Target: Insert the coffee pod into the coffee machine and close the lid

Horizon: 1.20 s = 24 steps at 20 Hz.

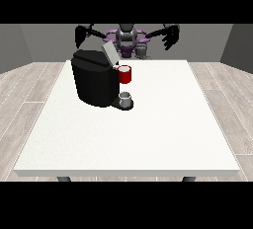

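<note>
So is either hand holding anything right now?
No. Both hands are raised, apart from everything; the pod sits in the machine's red holder.

Table legs (63,178) mostly hidden underneath

Pretty plain room; big white bench (148,139) fills most of the shot, with two dark legs (63,178) just peeking out under its near edge; floor (29,95) is pale grey-brown wood planks running off to both sides; walls (20,45) behind are flat grey, darker at the far right corner; lighting is soft and even.
</note>
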{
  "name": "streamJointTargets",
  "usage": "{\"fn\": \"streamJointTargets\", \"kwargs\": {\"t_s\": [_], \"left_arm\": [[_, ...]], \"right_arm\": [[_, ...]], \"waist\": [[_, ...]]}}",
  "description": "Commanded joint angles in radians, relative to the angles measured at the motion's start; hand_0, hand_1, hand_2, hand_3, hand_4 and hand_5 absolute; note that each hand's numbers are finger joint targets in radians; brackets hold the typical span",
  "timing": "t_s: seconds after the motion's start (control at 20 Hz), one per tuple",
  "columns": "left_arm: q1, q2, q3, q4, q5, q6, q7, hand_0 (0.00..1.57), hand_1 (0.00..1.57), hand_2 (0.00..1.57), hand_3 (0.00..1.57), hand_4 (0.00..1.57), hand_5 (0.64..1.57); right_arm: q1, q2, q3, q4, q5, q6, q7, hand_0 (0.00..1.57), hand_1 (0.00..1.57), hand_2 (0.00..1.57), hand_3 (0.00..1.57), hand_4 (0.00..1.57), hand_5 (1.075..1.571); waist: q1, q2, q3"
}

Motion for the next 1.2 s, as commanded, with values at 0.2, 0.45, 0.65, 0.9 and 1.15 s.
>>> {"fn": "streamJointTargets", "kwargs": {"t_s": [0.2, 0.45, 0.65, 0.9, 1.15], "left_arm": [[0.193, -0.065, -0.010, -0.037, 0.057, -0.054, 0.019, 0.00, 0.00, 0.00, 0.00, 0.39, 1.571], [0.195, -0.076, -0.064, -0.160, 0.169, -0.037, 0.088, 0.00, 0.00, 0.00, 0.00, 0.39, 1.571], [0.240, -0.063, -0.079, -0.238, 0.190, -0.104, 0.112, 0.00, 0.00, 0.00, 0.00, 0.46, 1.571], [0.268, -0.077, -0.206, -0.298, 0.270, -0.009, 0.089, 0.00, 0.00, 0.00, 0.00, 0.39, 1.571], [0.324, -0.077, -0.191, -0.452, 0.267, -0.042, 0.126, 0.00, 0.00, 0.00, 0.00, 0.36, 1.571]], "right_arm": [[-0.016, -0.053, 0.054, -0.060, 0.028, 0.073, 0.060, 0.00, 0.00, 0.00, 0.00, 0.11, 1.571], [-0.063, -0.128, -0.049, 0.009, -0.039, 0.130, 0.018, 0.00, 0.00, 0.00, 0.00, 0.00, 1.571], [-0.155, -0.159, -0.113, 0.053, -0.080, 0.122, 0.115, 0.00, 0.00, 0.00, 0.00, 0.11, 1.571], [-0.250, -0.117, -0.148, 0.143, -0.148, 0.127, 0.107, 0.00, 0.00, 0.00, 0.00, 0.19, 1.571], [-0.296, -0.162, -0.186, 0.199, -0.166, 0.132, 0.096, 0.00, 0.00, 0.00, 0.00, 0.17, 1.571]], "waist": [[0.102, -0.118, 0.0013], [0.129, -0.057, 0.0018], [0.188, -0.034, 0.0018], [0.190, 0.051, 0.0019], [0.214, 0.112, 0.0018]]}}
